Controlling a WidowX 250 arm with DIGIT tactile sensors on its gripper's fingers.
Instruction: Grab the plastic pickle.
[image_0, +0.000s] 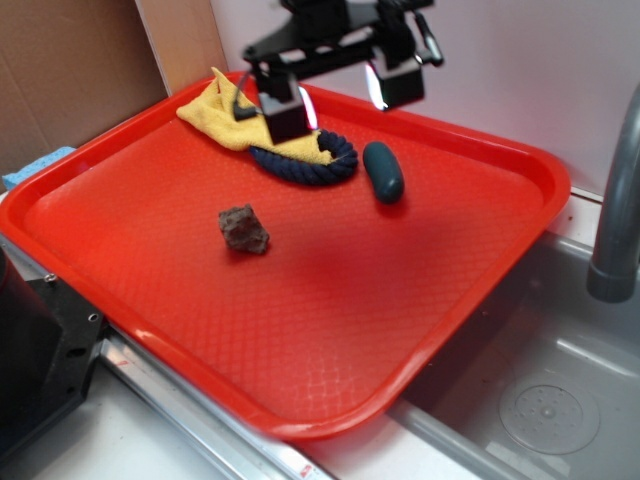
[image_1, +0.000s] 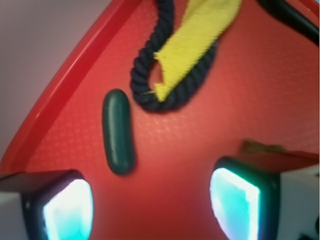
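The red tray (image_0: 430, 300) rests partly over a sink basin (image_0: 560, 400), beside a grey faucet pipe (image_0: 615, 200). The gripper (image_0: 340, 95) hangs above the tray's far side, jaws spread wide and holding nothing (both pads (image_1: 67, 210) glow in the wrist view). A yellow cloth (image_0: 225, 115) lies at the far corner, its strip running over a dark navy rope (image_0: 310, 165) curled in a loop. The plastic pickle (image_0: 383, 171) lies flat on the tray, just beside the rope and near the far rim, apart from the fingers. A brown rough lump (image_0: 243, 229) sits nearer the tray's centre.
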